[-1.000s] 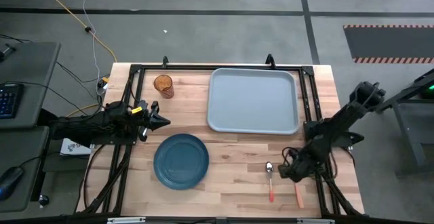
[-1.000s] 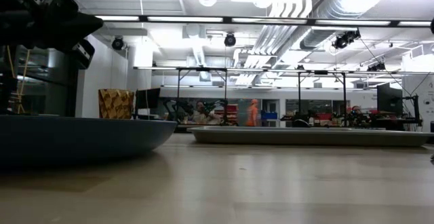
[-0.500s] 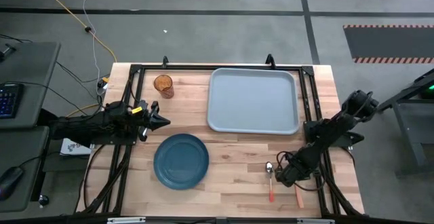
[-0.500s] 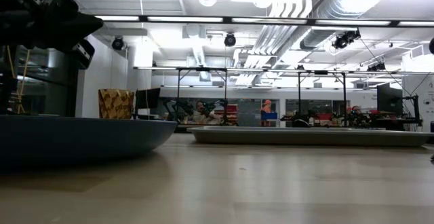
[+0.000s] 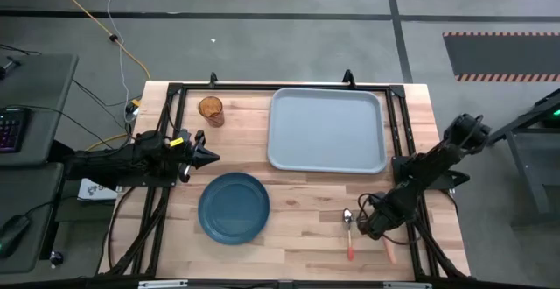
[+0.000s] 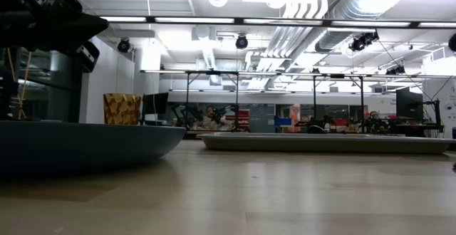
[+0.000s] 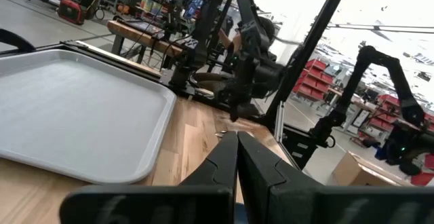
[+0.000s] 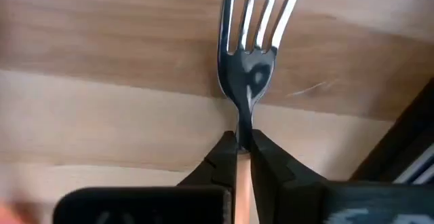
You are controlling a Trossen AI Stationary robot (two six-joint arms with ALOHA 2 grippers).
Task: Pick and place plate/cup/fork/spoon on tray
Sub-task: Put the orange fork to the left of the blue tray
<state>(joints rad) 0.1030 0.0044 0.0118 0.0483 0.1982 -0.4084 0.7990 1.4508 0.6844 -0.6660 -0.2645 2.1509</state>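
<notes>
The fork (image 8: 252, 54) lies on the wood near the table's near right corner, its orange handle (image 5: 388, 252) pointing to the near edge. My right gripper (image 5: 367, 228) is shut on it. The spoon (image 5: 348, 229) lies just left of it. The teal plate (image 5: 234, 207) rests flat at the near left, the amber cup (image 5: 211, 110) stands at the far left, and the grey-blue tray (image 5: 326, 130) lies at the far right. My left gripper (image 5: 210, 156) hovers shut above the table, beyond the plate. My right gripper pinches the fork's thin metal neck (image 8: 245, 125) between its two fingertips, just where the orange handle (image 8: 242, 183) begins. The fingers slant down from the table's far right. The tines (image 8: 261, 10) reach out ahead of the fingers, flat and close over the wood.
Black frame rails (image 5: 404, 175) run along the table's left and right sides, one right beside the fork. Bare wood lies between the plate and the spoon. In the low view the plate (image 6: 78, 146) fills the left foreground, with the tray (image 6: 328, 143) behind it.
My right gripper has gone a little down onto the fork, and has shut on its neck. The fork, spoon, plate, cup and tray lie where they were.
</notes>
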